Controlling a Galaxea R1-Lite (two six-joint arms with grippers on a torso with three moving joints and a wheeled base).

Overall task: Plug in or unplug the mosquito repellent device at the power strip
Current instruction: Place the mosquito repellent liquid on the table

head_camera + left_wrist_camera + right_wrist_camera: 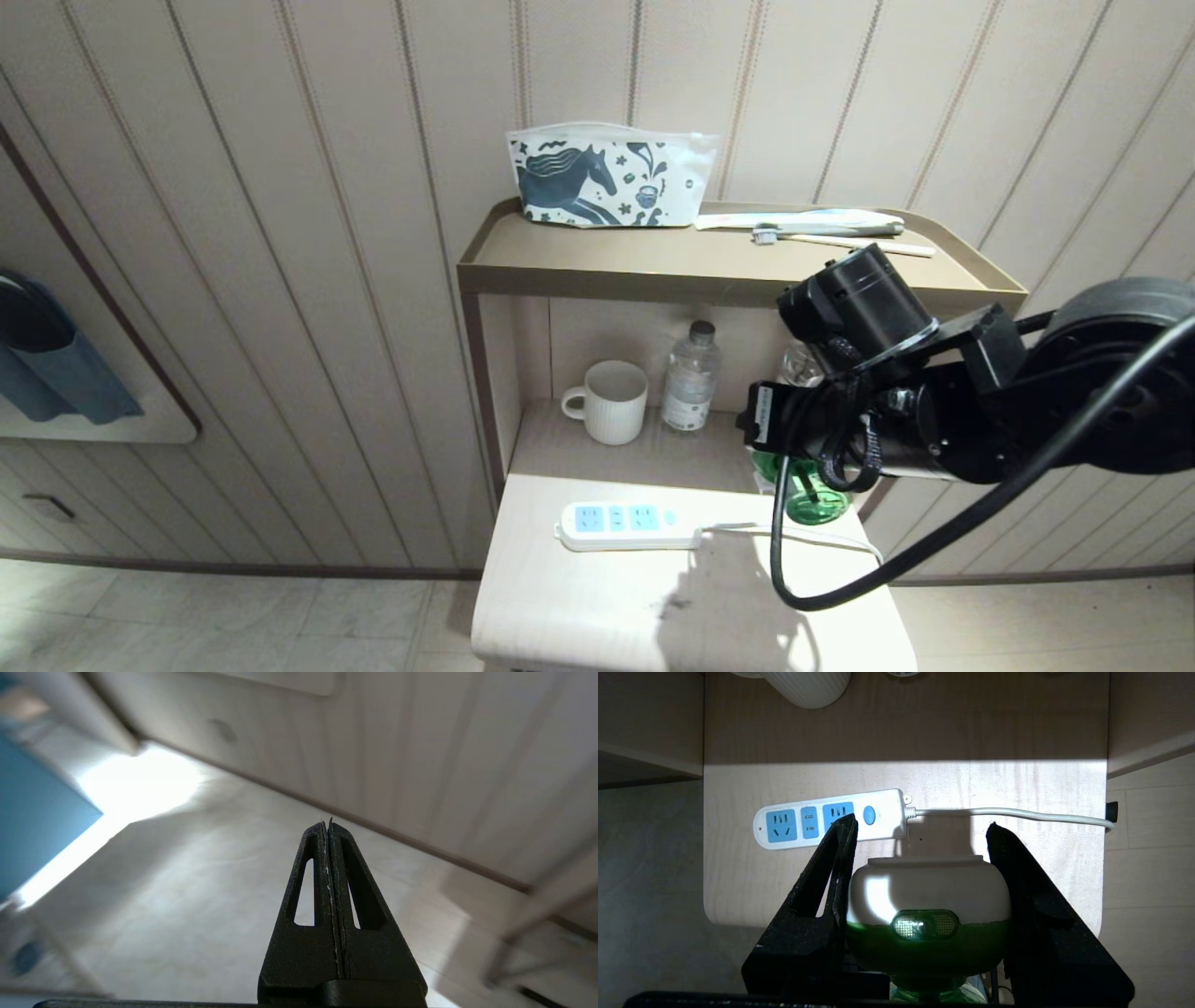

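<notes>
The mosquito repellent device, with its white rounded head and green band, sits between the fingers of my right gripper, which press on both its sides. In the head view its green bottle shows under my right arm, above the right part of the low table. The power strip lies flat on that table with nothing in its light-blue sockets. From the right wrist the power strip lies just beyond the device, to its left. My left gripper is shut, empty, and faces the floor beside the wall.
A white ribbed mug and a clear water bottle stand in the shelf niche behind the strip. A horse-print pouch and a toothbrush lie on the upper shelf. The strip's white cord runs off the table's right edge.
</notes>
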